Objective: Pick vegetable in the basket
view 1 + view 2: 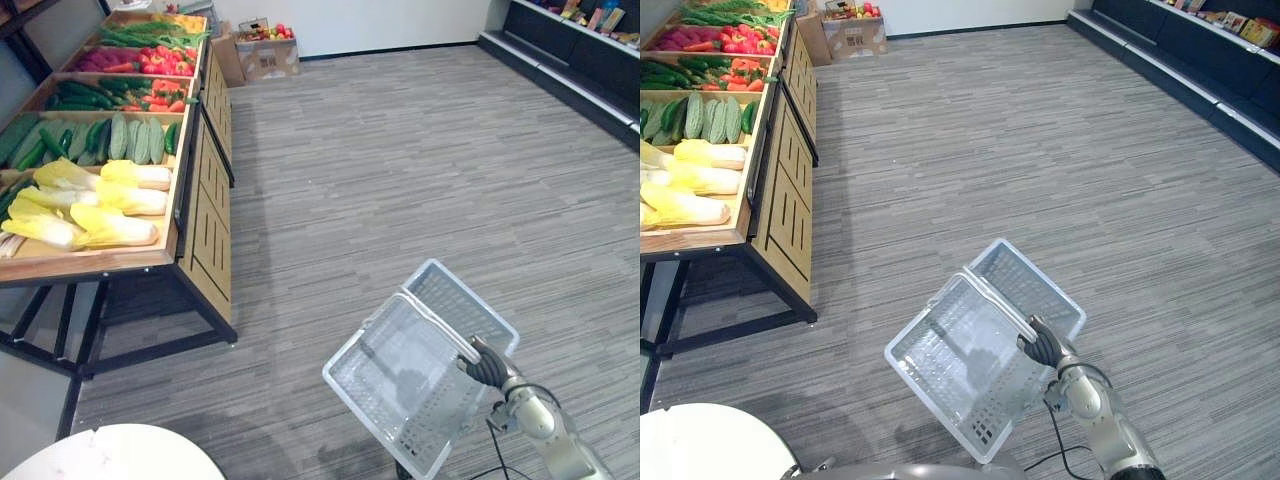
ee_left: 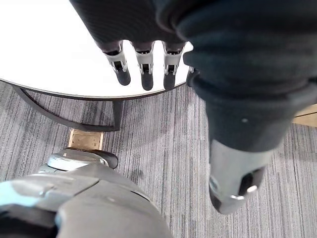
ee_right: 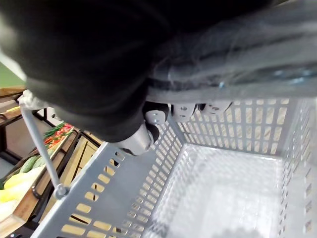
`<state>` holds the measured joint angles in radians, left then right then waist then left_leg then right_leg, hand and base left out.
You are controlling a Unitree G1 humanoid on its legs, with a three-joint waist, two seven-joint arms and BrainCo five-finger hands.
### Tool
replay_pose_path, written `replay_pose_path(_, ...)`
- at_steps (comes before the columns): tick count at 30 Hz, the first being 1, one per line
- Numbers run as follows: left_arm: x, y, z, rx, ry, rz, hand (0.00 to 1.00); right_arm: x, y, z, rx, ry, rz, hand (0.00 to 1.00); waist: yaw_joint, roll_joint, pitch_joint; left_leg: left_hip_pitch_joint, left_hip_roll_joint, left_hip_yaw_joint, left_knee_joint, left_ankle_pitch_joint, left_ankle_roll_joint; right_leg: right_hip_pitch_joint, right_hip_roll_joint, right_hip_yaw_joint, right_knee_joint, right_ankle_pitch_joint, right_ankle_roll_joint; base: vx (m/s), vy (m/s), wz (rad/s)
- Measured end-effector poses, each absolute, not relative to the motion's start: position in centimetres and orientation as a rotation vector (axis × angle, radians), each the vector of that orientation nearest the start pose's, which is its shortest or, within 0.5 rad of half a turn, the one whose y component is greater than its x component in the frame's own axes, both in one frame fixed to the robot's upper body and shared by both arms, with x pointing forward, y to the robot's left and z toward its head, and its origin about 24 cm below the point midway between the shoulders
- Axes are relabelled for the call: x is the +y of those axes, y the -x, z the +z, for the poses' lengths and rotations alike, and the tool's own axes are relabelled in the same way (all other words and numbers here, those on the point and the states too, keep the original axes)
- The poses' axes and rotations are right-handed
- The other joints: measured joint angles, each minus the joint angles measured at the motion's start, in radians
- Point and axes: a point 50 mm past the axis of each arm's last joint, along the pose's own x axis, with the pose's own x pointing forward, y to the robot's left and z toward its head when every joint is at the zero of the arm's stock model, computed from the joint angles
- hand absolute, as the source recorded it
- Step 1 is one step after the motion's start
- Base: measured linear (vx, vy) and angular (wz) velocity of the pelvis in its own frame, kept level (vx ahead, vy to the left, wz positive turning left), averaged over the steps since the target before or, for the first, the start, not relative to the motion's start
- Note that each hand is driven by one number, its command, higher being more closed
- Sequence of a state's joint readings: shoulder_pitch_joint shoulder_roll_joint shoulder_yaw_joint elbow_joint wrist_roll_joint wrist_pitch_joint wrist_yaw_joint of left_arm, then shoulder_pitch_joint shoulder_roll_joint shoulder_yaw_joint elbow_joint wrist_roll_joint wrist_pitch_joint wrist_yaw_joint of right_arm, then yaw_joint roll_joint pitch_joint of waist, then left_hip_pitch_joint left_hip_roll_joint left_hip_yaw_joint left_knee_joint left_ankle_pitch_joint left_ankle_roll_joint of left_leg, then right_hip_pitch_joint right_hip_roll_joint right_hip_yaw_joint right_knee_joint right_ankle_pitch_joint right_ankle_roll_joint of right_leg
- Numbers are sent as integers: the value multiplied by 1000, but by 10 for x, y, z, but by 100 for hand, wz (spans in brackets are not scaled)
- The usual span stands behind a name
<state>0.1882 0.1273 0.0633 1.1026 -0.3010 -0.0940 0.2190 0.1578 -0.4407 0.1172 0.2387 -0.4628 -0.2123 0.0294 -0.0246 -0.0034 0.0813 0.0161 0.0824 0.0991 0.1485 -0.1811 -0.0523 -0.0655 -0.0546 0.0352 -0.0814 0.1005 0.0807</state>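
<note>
The right robot hand curls clamped round the handle of a tilted pale-grey mesh basket; the left robot hand hangs, fingers straight and apart.

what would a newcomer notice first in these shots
The empty pale grey plastic mesh basket hangs tilted over the floor, its handle gripped in the right hand. To the left stands a wooden produce stand stacked with yellow-white cabbages, green cucumbers and red peppers. The left hand, fingers straight, hangs over a white round table.
</note>
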Motion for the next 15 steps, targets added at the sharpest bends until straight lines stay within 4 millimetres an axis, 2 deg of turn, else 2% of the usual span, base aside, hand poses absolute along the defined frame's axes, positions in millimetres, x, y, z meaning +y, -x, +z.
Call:
replay_pose_path(7,218,-81,-154,996,44,485,0,-231,-196,-31,279,843,203,100,-1,-4,-12,6,9,3,-19,0,0,4,7,-11,-20,12,-3,-24,-1,-1)
replay_pose_path(10,218,-95,-149,936,42,489,0,-230,-195,-31,282,830,193,100,-1,4,-11,2,39,3,38,-34,-8,1,32,-17,34,-22,-29,6,-9,-3)
replay_pose_path(12,221,-88,-150,955,27,516,0,-231,-192,-33,292,810,177,100,-2,14,-7,-18,80,6,165,-56,-34,-5,59,-33,124,-93,-52,11,-46,0)
replay_pose_path(13,221,-85,-151,964,21,522,0,-231,-191,-33,292,808,175,100,-3,17,-7,-32,88,6,212,-62,-43,-5,65,-36,139,-109,-60,18,-78,6)
replay_pose_path(14,223,-80,-152,982,5,539,0,-232,-191,-33,292,810,171,100,-1,20,-6,-133,114,4,398,-43,-15,-1,79,-50,140,-114,-68,33,-107,-3)
replay_pose_path(15,224,-78,-153,990,1,547,0,-233,-193,-31,283,815,171,100,3,26,-1,-177,133,4,476,-28,8,-8,84,-60,183,-115,-74,105,-102,-22)
